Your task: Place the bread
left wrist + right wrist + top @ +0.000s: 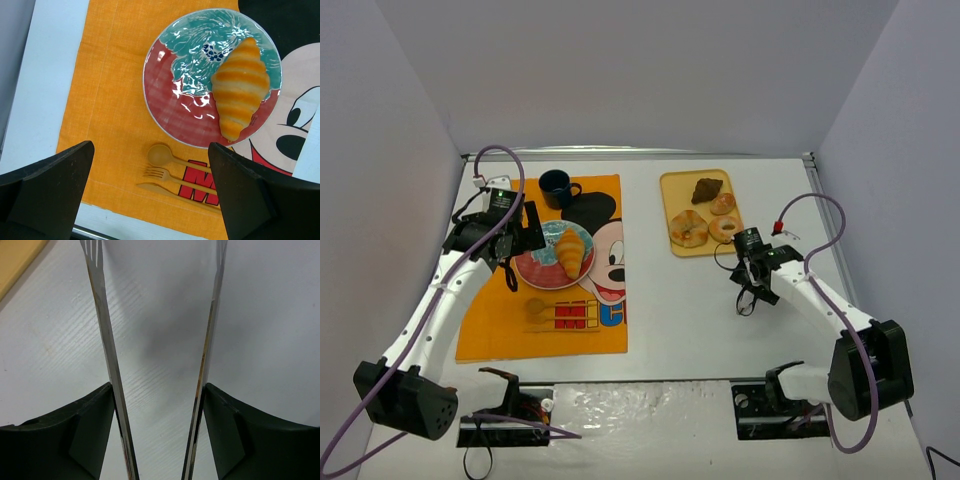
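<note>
The bread, a golden-brown croissant (571, 250), lies on the right half of the red and teal plate (533, 269) on the orange placemat. In the left wrist view the croissant (241, 87) rests free on the plate (165, 100). My left gripper (513, 238) hovers at the plate's left side, open and empty (151, 147). My right gripper (752, 272) is over bare table below the tray. It holds metal tongs (102, 315) between its fingers (159, 387), and the tong arms are spread with nothing between them.
A yellow tray (670, 186) at the back right holds ring doughnuts (689, 228) and a dark chocolate pastry (707, 189). A dark blue mug (557, 187) stands behind the plate. A tan spoon, fork and knife (170, 175) lie on the placemat (490, 320) in front of the plate.
</note>
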`<state>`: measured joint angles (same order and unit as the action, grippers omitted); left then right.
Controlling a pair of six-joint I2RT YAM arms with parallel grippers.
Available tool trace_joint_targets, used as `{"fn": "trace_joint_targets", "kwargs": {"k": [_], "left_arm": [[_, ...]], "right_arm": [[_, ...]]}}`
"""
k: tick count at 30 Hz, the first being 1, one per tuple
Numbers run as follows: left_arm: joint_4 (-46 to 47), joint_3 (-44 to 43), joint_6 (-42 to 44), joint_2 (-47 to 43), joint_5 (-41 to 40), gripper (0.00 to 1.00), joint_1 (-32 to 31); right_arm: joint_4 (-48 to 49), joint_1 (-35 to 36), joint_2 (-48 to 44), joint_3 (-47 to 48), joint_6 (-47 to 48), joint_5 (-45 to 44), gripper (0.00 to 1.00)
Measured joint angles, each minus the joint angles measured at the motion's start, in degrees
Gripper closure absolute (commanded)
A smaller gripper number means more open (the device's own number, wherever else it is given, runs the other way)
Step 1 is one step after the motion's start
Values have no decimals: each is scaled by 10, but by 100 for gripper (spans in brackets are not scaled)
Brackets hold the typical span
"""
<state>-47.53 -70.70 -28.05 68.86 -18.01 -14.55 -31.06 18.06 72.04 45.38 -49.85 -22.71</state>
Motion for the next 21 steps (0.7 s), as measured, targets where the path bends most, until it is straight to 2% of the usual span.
{"fn": "trace_joint_targets", "kwargs": {"k": [7, 13, 17, 21], "left_arm": [[0, 0, 0, 0, 2, 3, 0], [0, 0, 0, 0, 2, 3, 0], [0, 0, 0, 0, 4, 3, 0], [0, -2, 0, 0, 4, 3, 0]], "right_arm": [[41, 0, 60, -14, -13, 42, 31], [85, 0, 109, -14, -13, 76, 22], [99, 0, 142, -14, -16, 89, 13], [108, 0, 143, -20, -39, 94, 6]]}}
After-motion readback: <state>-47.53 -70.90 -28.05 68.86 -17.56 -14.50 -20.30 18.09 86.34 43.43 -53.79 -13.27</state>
